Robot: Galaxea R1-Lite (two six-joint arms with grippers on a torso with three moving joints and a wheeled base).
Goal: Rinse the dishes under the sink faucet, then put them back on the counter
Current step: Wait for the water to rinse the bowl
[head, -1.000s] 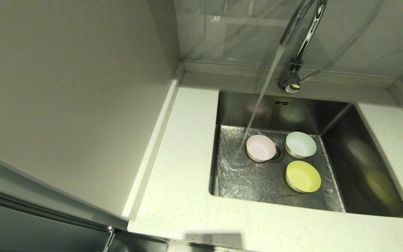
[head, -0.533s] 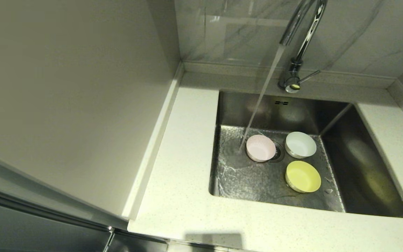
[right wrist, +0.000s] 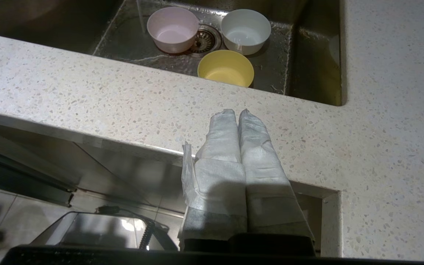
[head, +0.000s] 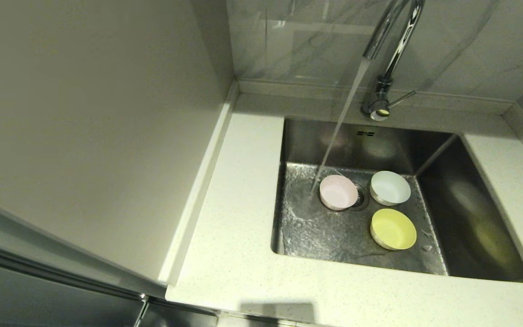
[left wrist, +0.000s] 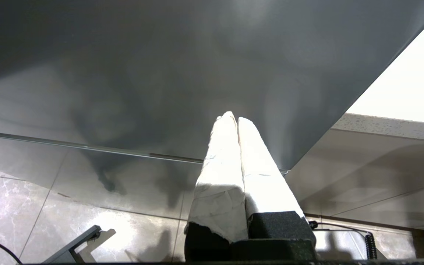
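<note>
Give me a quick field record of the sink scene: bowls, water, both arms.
bowls: pink bowl, white bowl, yellow bowl, all upright in the sink
water: tap running, stream lands just beside the pink bowl
counter: no bowls on it
right gripper: jaws shut, empty, over the counter's front edge
left gripper: jaws shut, empty, parked low by a cabinet

Neither arm shows in the head view. The left end effector (left wrist: 234,119) has its 2 white-wrapped fingers (left wrist: 221,162) pressed together with nothing between them, pointing at a grey panel low beside the counter. The right end effector (right wrist: 236,112) is likewise closed and empty, its wrapped fingers (right wrist: 258,147) held at the counter's front edge.
</note>
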